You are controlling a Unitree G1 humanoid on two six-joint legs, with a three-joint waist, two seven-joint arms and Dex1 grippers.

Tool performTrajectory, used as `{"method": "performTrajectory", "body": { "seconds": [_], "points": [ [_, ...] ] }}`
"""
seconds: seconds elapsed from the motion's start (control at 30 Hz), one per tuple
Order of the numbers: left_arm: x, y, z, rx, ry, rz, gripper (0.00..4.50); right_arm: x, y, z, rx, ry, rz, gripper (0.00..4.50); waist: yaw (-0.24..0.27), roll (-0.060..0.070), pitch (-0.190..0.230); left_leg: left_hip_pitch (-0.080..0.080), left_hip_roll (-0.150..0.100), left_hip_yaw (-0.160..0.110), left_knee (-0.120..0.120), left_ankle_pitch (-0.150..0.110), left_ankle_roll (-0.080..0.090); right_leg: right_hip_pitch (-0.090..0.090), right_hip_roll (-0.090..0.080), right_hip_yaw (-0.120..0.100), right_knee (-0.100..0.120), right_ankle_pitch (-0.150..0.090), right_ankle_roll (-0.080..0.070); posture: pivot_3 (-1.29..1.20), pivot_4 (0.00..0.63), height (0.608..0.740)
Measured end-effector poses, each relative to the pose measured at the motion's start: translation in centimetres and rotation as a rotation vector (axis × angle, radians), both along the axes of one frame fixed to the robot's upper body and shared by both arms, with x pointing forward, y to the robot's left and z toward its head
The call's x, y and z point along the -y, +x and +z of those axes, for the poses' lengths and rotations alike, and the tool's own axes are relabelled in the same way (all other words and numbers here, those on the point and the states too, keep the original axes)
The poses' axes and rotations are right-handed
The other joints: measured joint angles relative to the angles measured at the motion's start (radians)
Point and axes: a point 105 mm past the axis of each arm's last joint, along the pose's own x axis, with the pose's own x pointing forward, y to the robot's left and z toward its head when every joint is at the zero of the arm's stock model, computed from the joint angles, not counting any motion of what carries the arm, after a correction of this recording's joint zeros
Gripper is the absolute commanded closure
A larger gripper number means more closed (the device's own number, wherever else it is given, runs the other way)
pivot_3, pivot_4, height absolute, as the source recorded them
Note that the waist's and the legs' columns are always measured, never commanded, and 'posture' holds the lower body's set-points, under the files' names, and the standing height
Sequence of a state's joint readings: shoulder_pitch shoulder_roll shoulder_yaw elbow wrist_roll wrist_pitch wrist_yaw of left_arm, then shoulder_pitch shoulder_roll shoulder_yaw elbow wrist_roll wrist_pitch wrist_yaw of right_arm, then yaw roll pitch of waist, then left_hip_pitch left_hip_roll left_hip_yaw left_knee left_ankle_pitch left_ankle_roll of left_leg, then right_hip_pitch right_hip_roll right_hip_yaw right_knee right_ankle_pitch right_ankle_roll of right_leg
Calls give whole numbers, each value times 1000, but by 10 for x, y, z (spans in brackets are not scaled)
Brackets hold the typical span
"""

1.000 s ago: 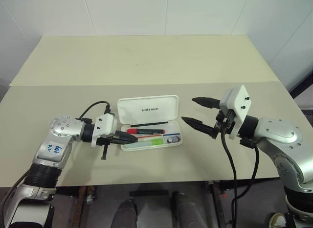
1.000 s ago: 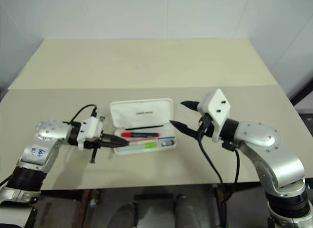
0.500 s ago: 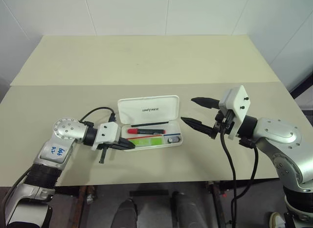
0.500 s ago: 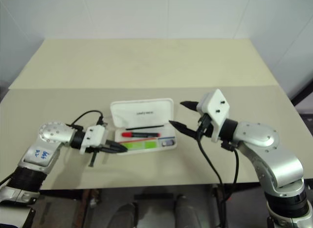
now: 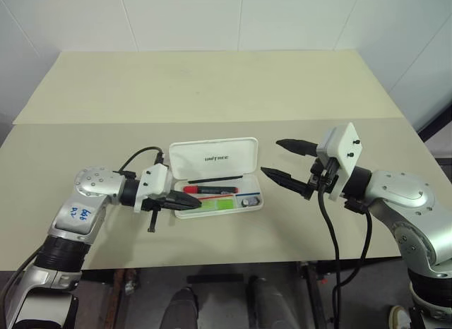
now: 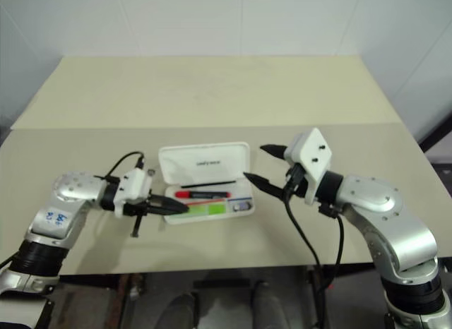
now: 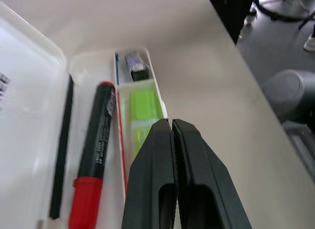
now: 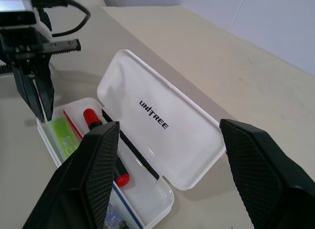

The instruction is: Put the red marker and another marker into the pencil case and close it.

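Pencil case open, both markers in!
Lid stiff, light, slick: push top edge. L fingers pressed together, R fingers spread.

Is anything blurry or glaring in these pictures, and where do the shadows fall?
Left wrist view: the shut left gripper looms close, and the floor beyond the table edge looks soft. Right wrist view: the right gripper's wide-open fingers look big and slightly soft; the pencil case lettering reads crisp. Left eye view: even light, no strong glare, and faint shadows on the table beneath both arms.
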State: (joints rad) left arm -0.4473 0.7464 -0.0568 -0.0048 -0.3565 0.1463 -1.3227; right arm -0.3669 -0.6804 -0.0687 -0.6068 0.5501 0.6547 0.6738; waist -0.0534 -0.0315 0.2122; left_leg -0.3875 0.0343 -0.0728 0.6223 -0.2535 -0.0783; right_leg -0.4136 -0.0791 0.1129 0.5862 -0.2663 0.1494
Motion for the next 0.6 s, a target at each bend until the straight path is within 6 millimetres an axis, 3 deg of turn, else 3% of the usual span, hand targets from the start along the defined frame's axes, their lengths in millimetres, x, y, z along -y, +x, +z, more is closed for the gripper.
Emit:
{"method": "performTrajectory", "body": {
  "seconds": [0.2,0.37,0.6],
  "points": [
    [-24,8,23,60,-73,159,4449,-3,0,-3,-8,0,15,1072,0,0,0,0,0,0,0,0,0,0,0,0,0,0,0,0,150,740],
    [-62,33,44,124,-196,414,4449,-3,1,-3,-5,3,18,1072,0,0,0,0,0,0,0,0,0,0,0,0,0,0,0,0,150,740],
    [-88,58,44,136,-280,640,4449,2,-2,-12,-37,-20,43,1072,6,0,0,0,0,0,0,0,0,0,0,-1,0,2,4,0,150,740]
  ]
}}
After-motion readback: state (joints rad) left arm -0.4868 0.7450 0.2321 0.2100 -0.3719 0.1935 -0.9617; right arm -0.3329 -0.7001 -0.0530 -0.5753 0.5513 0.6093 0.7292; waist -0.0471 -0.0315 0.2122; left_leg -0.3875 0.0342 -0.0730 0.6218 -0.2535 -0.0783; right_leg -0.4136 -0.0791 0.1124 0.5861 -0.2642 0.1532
